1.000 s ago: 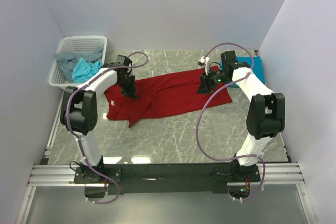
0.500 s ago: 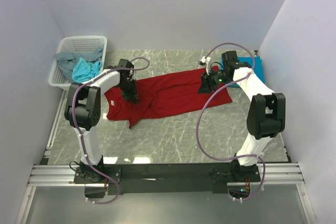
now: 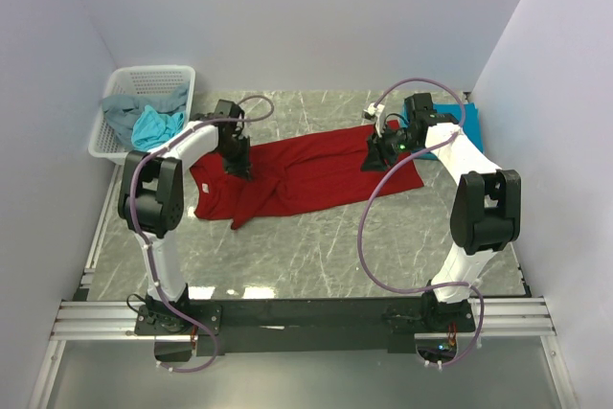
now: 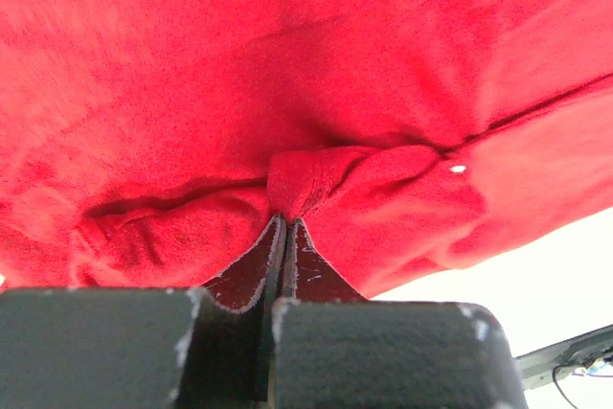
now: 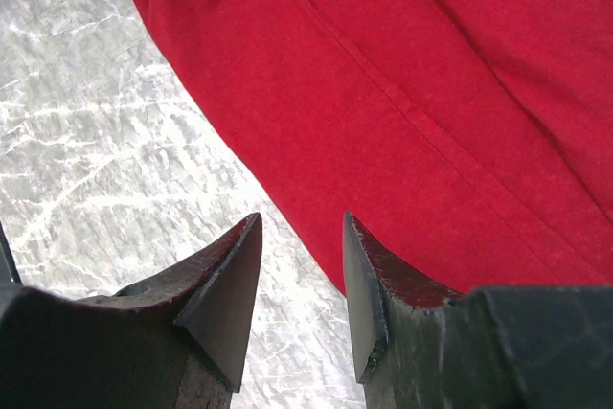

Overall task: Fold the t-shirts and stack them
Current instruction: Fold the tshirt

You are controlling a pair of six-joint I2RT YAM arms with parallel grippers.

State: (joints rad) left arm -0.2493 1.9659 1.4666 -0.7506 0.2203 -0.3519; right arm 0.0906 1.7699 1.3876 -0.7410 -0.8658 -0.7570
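The dark red shirt (image 3: 316, 174) lay spread across the middle of the table (image 3: 316, 256), rumpled and creased at its 9 o'clock end. There the left claw (image 4: 284, 227) was pinched tight on a bunched fold. At 3 o'clock the right claw (image 5: 302, 232) hung half open over the hem, holding nothing.

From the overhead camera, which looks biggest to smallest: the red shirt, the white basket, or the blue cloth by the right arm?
1. Red t-shirt, spread out flat, clearly the largest.
2. White basket.
3. Blue t-shirt, smallest as seen, but the right arm hides part of it, so its true size is unsure.
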